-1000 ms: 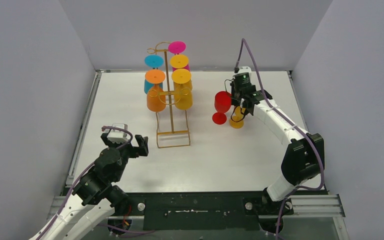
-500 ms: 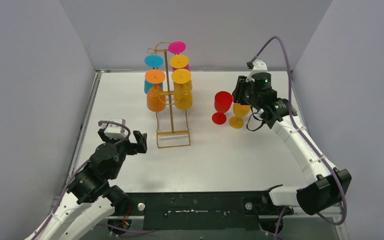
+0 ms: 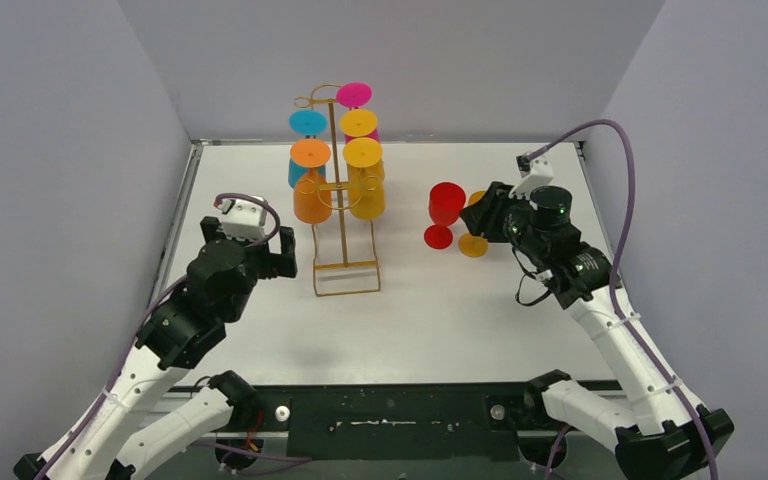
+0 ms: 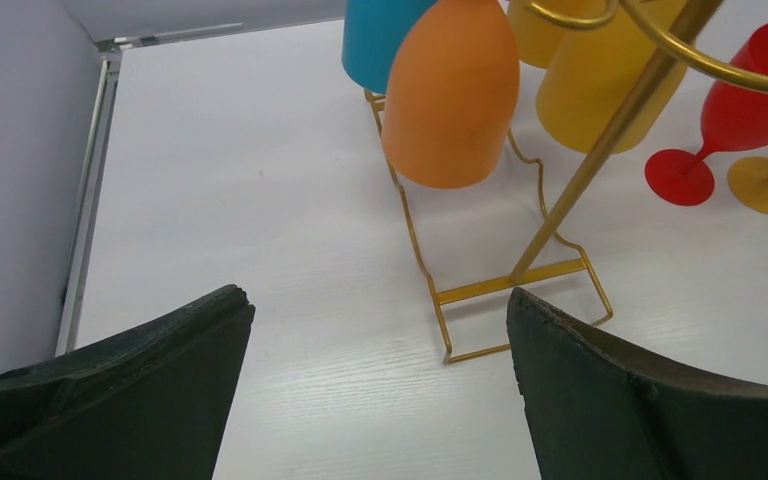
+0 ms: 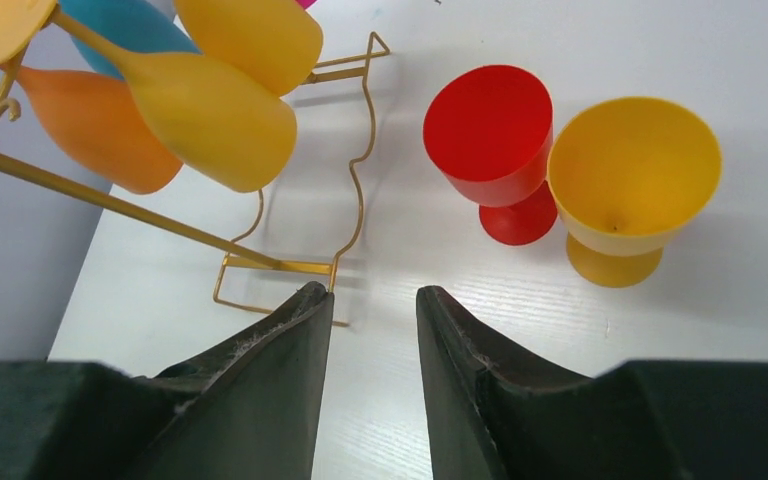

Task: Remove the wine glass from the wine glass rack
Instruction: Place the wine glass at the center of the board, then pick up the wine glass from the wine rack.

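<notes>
The gold wine glass rack (image 3: 344, 268) stands at mid-table with several wine glasses hung upside down on it: an orange one (image 3: 312, 200), yellow ones (image 3: 368, 198), a blue one (image 3: 308, 123) and a pink one (image 3: 354, 95). A red glass (image 3: 445, 208) and a yellow glass (image 3: 473, 245) stand upright on the table right of the rack. My right gripper (image 3: 488, 213) hovers just right of them, jaws (image 5: 372, 292) open and empty. My left gripper (image 3: 250, 250) is wide open and empty, left of the rack base (image 4: 505, 290), facing the orange glass (image 4: 450, 95).
Grey walls enclose the white table (image 3: 440, 310) on three sides. A metal rail (image 3: 170, 250) runs along its left edge. In the right wrist view the red glass (image 5: 490, 130) and yellow glass (image 5: 630, 165) stand side by side, almost touching.
My right gripper has opened off the yellow glass and drawn back toward the near right, leaving it standing by the red one. My left arm has risen and moved toward the rack.
</notes>
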Robot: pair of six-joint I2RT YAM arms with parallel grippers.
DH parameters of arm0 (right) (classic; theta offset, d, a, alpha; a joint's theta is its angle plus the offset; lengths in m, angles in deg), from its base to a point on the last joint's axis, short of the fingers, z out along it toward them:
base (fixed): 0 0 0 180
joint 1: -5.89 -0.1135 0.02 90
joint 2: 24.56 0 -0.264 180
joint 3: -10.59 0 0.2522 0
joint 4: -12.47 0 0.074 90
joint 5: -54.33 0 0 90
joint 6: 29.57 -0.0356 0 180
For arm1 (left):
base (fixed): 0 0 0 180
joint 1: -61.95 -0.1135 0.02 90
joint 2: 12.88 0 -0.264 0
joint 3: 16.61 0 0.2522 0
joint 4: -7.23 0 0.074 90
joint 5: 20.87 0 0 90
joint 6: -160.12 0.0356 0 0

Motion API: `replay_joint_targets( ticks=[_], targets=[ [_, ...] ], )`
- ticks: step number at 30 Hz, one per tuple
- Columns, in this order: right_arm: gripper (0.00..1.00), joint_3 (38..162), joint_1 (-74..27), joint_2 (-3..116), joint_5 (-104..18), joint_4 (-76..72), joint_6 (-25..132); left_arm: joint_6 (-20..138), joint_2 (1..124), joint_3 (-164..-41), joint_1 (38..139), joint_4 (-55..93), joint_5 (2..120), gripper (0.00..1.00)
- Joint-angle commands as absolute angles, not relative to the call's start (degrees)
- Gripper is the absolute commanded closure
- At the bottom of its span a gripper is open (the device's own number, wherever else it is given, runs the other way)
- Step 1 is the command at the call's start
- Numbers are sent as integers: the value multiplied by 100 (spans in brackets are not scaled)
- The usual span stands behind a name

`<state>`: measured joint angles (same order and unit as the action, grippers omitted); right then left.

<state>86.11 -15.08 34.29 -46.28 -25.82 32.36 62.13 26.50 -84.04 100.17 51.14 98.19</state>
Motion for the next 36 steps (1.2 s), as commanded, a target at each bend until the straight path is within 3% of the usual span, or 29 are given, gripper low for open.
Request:
replay_joint_targets(
  ticks=[1,8,14,20,29,36],
  targets=[
    [62,8275,-1487,2811,-4722,-2336,2919,6181,2940,-8898,9635,5096,10064,3],
    [52,7856,-1492,2421,-4484,-2114,2693,5589,3524,-9111,7511,4971,8622,3],
    [40,7728,-1488,2360,-4265,-2185,2762,4854,4060,-9356,6052,4504,6561,3],
    [36,7738,-1492,2386,-4248,-2180,2800,4001,4304,-9390,5979,3078,5070,6],
    [27,7596,-1477,2380,-4276,-2056,2842,3058,5248,-9594,5993,1406,3910,14],
    [24,7490,-1476,2382,-4202,-1969,2869,2860,5637,-9921,6010,1179,3366,17]
  ],
)
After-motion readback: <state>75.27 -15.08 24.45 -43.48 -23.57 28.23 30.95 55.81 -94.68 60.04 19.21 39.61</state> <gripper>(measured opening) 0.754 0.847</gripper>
